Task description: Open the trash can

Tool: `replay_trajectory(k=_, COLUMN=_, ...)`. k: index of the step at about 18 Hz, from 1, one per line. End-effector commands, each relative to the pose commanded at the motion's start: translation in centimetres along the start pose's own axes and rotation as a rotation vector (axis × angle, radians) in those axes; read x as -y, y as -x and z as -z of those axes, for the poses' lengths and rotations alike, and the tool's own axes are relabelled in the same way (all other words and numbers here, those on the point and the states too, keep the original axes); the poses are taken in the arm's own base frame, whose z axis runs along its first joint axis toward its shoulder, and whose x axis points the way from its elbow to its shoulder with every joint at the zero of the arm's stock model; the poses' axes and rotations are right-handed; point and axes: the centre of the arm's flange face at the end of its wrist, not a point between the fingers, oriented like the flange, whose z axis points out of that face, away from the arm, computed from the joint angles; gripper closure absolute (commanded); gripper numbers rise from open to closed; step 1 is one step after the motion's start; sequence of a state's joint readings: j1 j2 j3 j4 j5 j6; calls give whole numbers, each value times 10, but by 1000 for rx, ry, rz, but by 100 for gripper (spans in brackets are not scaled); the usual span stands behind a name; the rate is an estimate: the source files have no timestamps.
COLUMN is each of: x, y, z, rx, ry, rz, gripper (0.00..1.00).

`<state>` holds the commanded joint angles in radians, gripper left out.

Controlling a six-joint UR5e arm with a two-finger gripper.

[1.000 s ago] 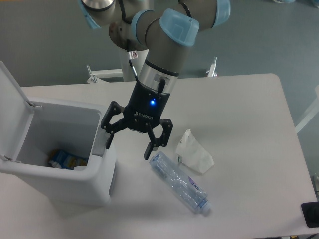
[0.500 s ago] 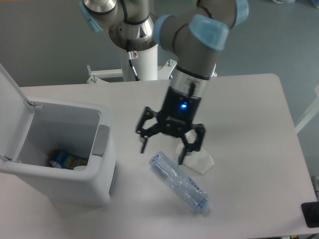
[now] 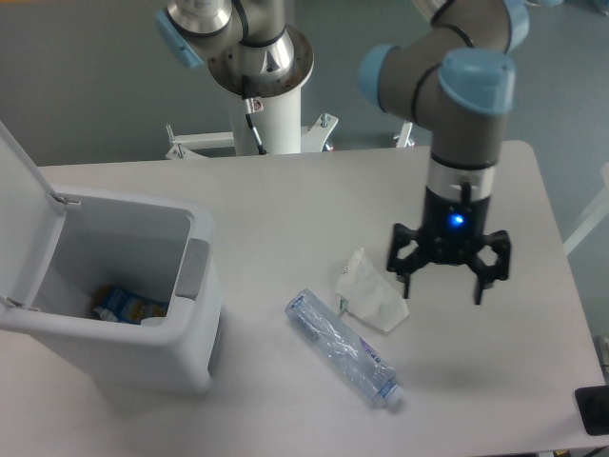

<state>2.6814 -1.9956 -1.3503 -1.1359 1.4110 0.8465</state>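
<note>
The white trash can (image 3: pixel 181 362) stands at the left of the table with its lid (image 3: pixel 17 181) swung up and back, so the inside shows. A grey push-button latch (image 3: pixel 193 269) sits on its right rim. Some packaging (image 3: pixel 124 306) lies at the bottom. My gripper (image 3: pixel 443 283) hangs open and empty over the right half of the table, far from the can, with its fingers pointing down.
A crumpled white wrapper (image 3: pixel 371 293) lies just left of the gripper. A clear plastic bottle (image 3: pixel 341 347) lies on its side in front of it. A black object (image 3: pixel 593 409) sits at the table's right front corner. The arm's base (image 3: pixel 266 86) stands behind the table.
My gripper has moved right, from beside the can's latch, over the bottle, to the right half of the table. The can's lid has stayed up. Nothing else moved.
</note>
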Motion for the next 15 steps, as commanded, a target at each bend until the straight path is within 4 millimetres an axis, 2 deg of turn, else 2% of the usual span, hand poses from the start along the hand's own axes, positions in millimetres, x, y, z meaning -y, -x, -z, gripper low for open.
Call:
replay_trajectory(k=3, x=-2, y=4, z=-3, rx=-18, ry=75, rz=-91, gripper=0)
replay_trajectory(k=7, x=-7, y=0, z=-8, rx=-28, ry=127, rz=-126, gripper=0)
replay_trajectory(k=15, x=-5, y=-6, z=-15, rx=-23, ry=149, rz=-230, gripper=0)
